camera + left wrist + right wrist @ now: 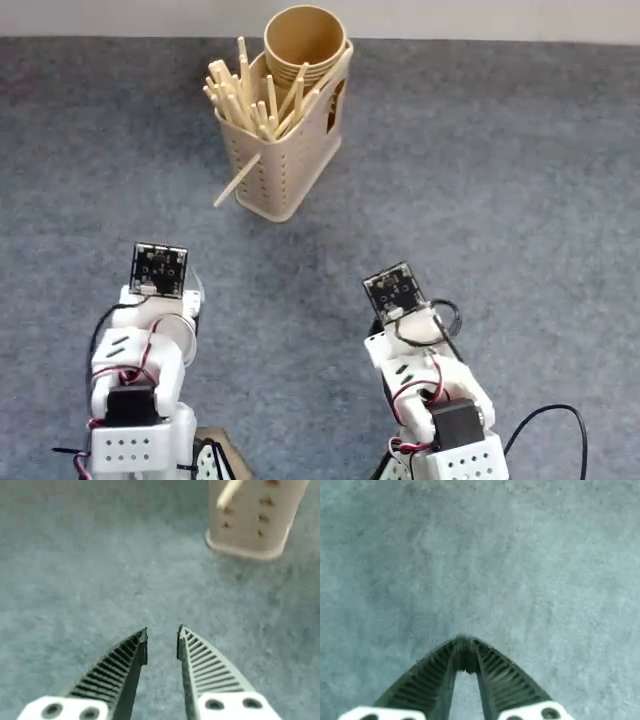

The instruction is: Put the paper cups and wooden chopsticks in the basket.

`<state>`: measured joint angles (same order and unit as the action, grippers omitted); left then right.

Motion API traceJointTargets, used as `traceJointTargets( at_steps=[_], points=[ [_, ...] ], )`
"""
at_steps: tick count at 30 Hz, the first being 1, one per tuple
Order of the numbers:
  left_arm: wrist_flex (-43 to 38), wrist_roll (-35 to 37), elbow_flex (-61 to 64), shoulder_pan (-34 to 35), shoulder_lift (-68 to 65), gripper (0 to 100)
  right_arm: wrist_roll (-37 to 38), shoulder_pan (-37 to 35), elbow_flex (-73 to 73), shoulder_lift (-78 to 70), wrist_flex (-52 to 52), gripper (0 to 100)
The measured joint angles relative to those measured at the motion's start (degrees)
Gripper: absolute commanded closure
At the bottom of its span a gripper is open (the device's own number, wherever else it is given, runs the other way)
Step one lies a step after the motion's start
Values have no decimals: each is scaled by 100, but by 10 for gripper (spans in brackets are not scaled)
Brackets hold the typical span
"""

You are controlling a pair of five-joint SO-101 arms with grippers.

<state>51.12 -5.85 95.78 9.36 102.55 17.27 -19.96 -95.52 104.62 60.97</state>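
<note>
The left arm sits folded back at the near left edge of the grey bench, with its wrist pointing forward and down at the surface. Its left tool hangs over the bench with the jaws a narrow gap apart and nothing between them.

Ahead of it, toward the far middle of the bench, the basket stands upright, well apart from both arms. A bundle of wooden chopsticks leans out of its left part. A stack of paper cups sits mouth up in its far right part. One chopstick pokes out through the basket's near left side and slants down toward the bench. In the left wrist view the basket's lower wall and that chopstick's end lie beyond the tool.

The right arm is folded at the near right edge, leaning slightly toward the middle, with a black cable looping beside its base. Its right tool points down at the bench, tips pressed together, gripping nothing.
</note>
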Motion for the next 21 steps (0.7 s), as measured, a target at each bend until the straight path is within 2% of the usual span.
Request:
traceJointTargets(
  at_steps=[4, 10, 13, 17, 21],
  points=[
    [0, 0, 26, 0, 0, 879, 53, 0, 0, 0, 712, 995],
    [97, 0, 26, 0, 0, 879, 53, 0, 0, 0, 1064, 995],
    [747, 0, 35, 0, 0, 879, 53, 0, 0, 0, 1073, 995],
    [2189, -9, 35, 0, 9, 880, 53, 0, 0, 0, 1073, 995],
    [2479, -9, 35, 0, 9, 880, 53, 0, 0, 0, 1073, 995]
  ],
)
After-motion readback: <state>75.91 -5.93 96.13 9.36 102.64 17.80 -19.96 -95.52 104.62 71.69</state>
